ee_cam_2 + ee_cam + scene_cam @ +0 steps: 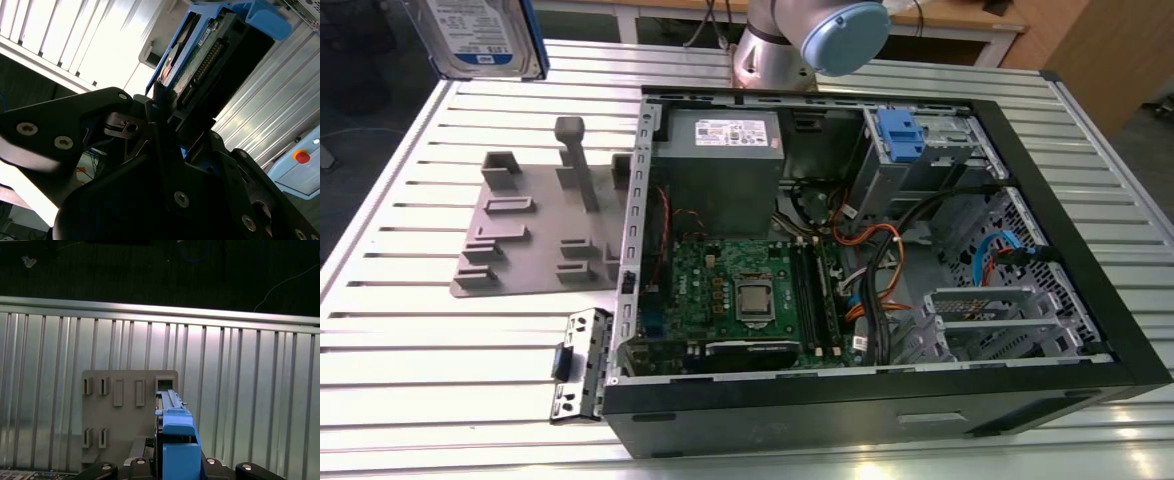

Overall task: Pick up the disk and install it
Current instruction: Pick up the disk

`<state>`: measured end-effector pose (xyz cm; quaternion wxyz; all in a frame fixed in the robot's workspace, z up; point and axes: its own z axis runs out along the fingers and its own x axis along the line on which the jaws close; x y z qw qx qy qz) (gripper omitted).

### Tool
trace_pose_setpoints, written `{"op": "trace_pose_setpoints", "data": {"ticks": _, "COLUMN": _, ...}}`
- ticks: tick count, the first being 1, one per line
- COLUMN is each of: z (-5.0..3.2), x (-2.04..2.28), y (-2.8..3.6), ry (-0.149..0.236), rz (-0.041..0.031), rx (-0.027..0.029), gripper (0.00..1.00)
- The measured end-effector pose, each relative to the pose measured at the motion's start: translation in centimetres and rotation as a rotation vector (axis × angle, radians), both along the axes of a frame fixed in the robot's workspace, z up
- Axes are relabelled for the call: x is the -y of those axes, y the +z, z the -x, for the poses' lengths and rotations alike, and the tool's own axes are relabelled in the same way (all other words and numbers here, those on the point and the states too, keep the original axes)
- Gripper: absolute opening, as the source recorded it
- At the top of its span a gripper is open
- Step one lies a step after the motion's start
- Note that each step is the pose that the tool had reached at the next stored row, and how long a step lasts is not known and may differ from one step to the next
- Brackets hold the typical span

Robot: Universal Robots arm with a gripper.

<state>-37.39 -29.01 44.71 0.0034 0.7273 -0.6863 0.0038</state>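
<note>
The disk (470, 35) hangs in the air at the top of the exterior view's left, above the table's far corner, label side showing and its blue rail along the edge. In the second wrist view my gripper (167, 107) is shut on one end of the disk (205, 50), whose green circuit board and connector face the camera. The first wrist view looks along the disk (174, 430) edge-on, blue frame uppermost, over the grey holder plate (125, 410).
The open computer case (1014, 130) lies on the slatted metal table (400, 300), with a grey power supply (720, 160) and a drive cage with a blue latch (907, 135) inside. A grey holder plate (540, 225) and a loose bracket (580, 365) lie beside the case.
</note>
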Motion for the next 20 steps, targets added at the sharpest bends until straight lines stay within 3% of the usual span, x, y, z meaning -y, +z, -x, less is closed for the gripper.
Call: {"op": "trace_pose_setpoints", "data": {"ticks": 20, "z": 0.0, "x": 0.0, "y": 0.84, "ry": 0.0, "rz": -0.0001, "rx": 0.0, "gripper": 0.36}}
